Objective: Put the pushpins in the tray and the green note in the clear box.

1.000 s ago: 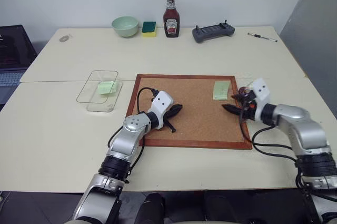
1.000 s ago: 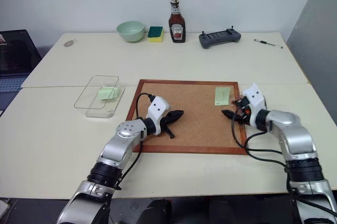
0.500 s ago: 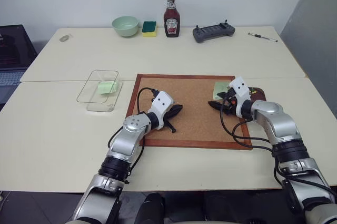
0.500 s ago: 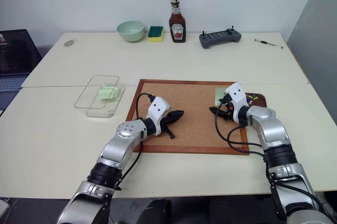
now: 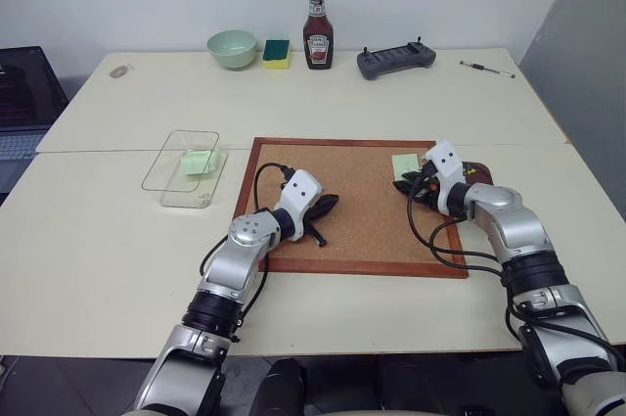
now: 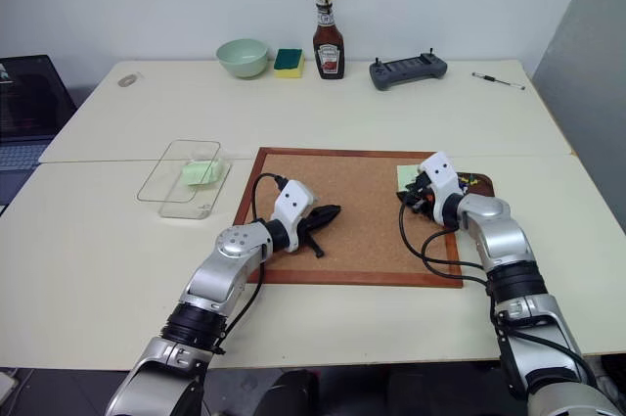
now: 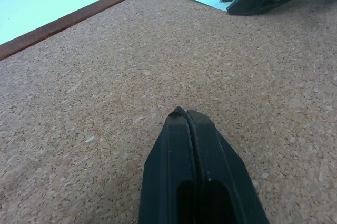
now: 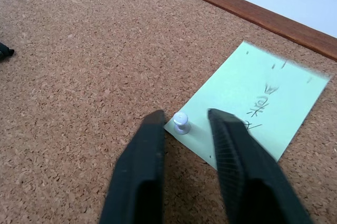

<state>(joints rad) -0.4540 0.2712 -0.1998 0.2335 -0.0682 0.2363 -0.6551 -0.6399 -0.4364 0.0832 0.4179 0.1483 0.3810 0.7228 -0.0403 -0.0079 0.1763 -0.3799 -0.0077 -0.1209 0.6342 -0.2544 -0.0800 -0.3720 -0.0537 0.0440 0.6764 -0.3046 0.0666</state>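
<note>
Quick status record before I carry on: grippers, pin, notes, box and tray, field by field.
left gripper: jaws shut, empty, over the corkboard
right gripper: jaws apart, either side of the pushpin
pushpin: pale head, stuck in the note's corner
green note: flat on the corkboard, pinned
clear box: holds another green note
tray: beside the corkboard, behind the right gripper

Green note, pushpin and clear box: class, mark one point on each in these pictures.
green note [image 8: 263, 103]: right wrist view, middle of the paper, by the handwriting.
pushpin [image 8: 181, 123]: right wrist view, pale round head, at the note's corner.
clear box [image 5: 168, 160]: left eye view, bare transparent floor near its left wall.
</note>
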